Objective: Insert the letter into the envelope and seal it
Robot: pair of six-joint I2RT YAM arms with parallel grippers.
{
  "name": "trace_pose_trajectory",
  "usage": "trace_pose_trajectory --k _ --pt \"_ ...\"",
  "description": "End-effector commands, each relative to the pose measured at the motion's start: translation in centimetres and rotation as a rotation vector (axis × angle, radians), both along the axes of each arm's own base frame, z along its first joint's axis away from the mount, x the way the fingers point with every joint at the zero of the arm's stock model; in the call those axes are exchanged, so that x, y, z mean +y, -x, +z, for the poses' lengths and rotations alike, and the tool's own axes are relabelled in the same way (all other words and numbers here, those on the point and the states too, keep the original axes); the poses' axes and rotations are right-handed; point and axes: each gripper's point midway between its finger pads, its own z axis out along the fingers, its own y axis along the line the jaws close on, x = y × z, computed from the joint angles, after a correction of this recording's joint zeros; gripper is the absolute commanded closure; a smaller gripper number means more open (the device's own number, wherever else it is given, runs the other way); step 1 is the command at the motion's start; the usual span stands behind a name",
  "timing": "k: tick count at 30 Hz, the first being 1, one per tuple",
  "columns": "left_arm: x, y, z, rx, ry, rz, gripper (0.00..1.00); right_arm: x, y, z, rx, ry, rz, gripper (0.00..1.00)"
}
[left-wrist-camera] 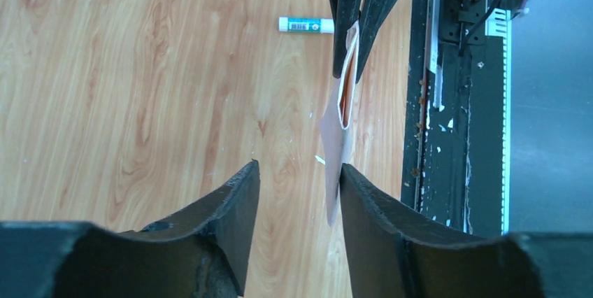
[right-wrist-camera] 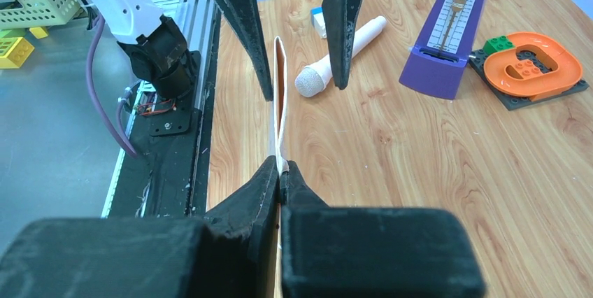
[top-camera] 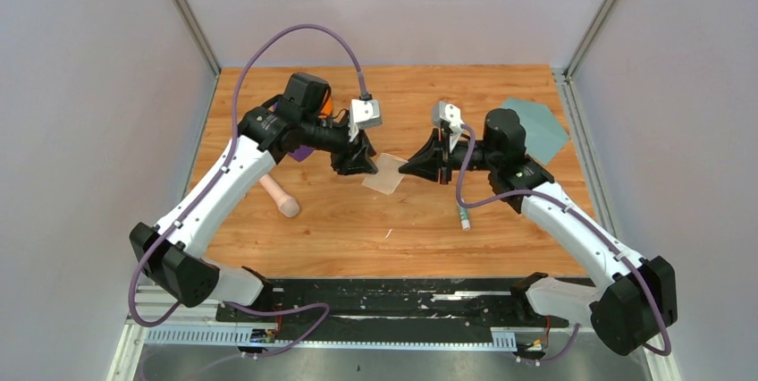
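Mid-table handover: the right gripper is clamped tight on one edge of the letter. The left gripper faces it with its jaws spread wide around the sheet's other edge. In the left wrist view the paper's free edge lies against the inner face of one finger, with a gap to the other. The pale sheet looks doubled over. Both wrist cameras see it edge-on, while the overhead camera catches a broad face. Its long axis runs between the table's far and near edges, slanting toward the left at the near end. It is held clear of the table.

The envelope lies flat at the far right, by the right edge rail. It is well apart from the letter, and its near-left part is hidden by the right arm. Bare wood stretches from the letter to the table's near edge.

A glue stick lies near the right gripper on its near side. A toy microphone lies on the near side of the left arm. A purple metronome and an orange toy track stand on the left arm's far side, crowding that corner. The black mounting rail lines the near edge.
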Motion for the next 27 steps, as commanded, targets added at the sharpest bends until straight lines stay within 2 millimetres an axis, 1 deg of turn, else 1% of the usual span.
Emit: trace_pose_trajectory --k 1,5,7,9,10,11,13,15,16,17,18,19,20,21,22,23,24,25,27 --pt "-1.3 0.5 1.5 0.029 0.065 -0.032 0.47 0.5 0.2 1.0 -0.033 -0.033 0.043 1.0" --pt "-1.7 0.8 1.0 0.044 0.063 -0.046 0.49 0.6 0.1 0.8 -0.027 -0.034 0.049 1.0" --pt "-1.8 0.9 0.7 0.05 0.06 -0.046 0.59 0.7 0.1 0.7 -0.024 -0.035 0.053 1.0" --pt "-1.9 0.9 0.6 0.055 0.06 -0.042 0.81 0.7 0.0 0.6 -0.02 -0.034 0.053 1.0" --pt "-1.9 0.8 0.5 0.056 0.06 -0.04 0.85 0.7 0.0 0.6 -0.019 -0.033 0.051 1.0" --pt "-1.9 0.8 0.5 0.058 0.058 -0.038 0.93 0.8 0.0 0.5 -0.019 -0.033 0.048 1.0" --pt "-1.9 0.7 0.5 0.057 0.057 -0.032 1.0 0.7 -0.2 0.3 -0.019 -0.029 0.039 1.0" --pt "-1.8 0.5 0.5 0.053 0.051 -0.021 1.0 0.7 -0.4 0.2 -0.018 -0.026 0.024 1.0" --pt "-1.7 0.3 0.5 0.048 0.046 -0.006 1.0 0.6 -0.7 0.2 -0.012 -0.021 0.005 0.97" --pt "-1.5 -0.3 0.2 0.034 0.025 0.028 1.0 0.4 -1.3 0.2 0.002 -0.016 -0.033 0.86" --pt "-1.3 -0.9 0.0 0.022 0.011 0.058 1.0 0.0 -2.3 0.2 0.021 -0.011 -0.091 0.66" --pt "-0.6 -2.2 -0.5 -0.007 -0.03 0.126 1.0 -0.6 -3.5 0.3 0.044 -0.006 -0.153 0.36" --pt "0.2 -3.4 -1.1 -0.03 -0.065 0.195 1.0 -1.4 -4.9 0.2 0.084 -0.002 -0.234 0.11" --pt "0.8 -4.2 -1.5 -0.038 -0.083 0.235 1.0 -2.5 -6.6 0.0 0.11 0.005 -0.323 0.02" --pt "1.6 -5.2 -2.0 -0.054 -0.111 0.292 1.0 -3.9 -8.3 0.0 0.128 0.012 -0.417 0.0" --pt "2.2 -5.9 -2.3 -0.061 -0.127 0.325 1.0 -5.8 -10.3 -0.7 0.166 0.035 -0.541 0.0" --pt "3.0 -6.7 -3.0 -0.081 -0.162 0.363 1.0 -7.6 -11.9 -1.1 0.197 0.05 -0.634 0.0" --pt "3.4 -7.0 -3.4 -0.088 -0.18 0.38 1.0 -9.6 -13.5 -1.3 0.226 0.062 -0.724 0.0" --pt "4.3 -7.9 -4.5 -0.104 -0.229 0.419 1.0 -14.1 -16.5 -2.1 0.286 0.102 -0.904 0.0"
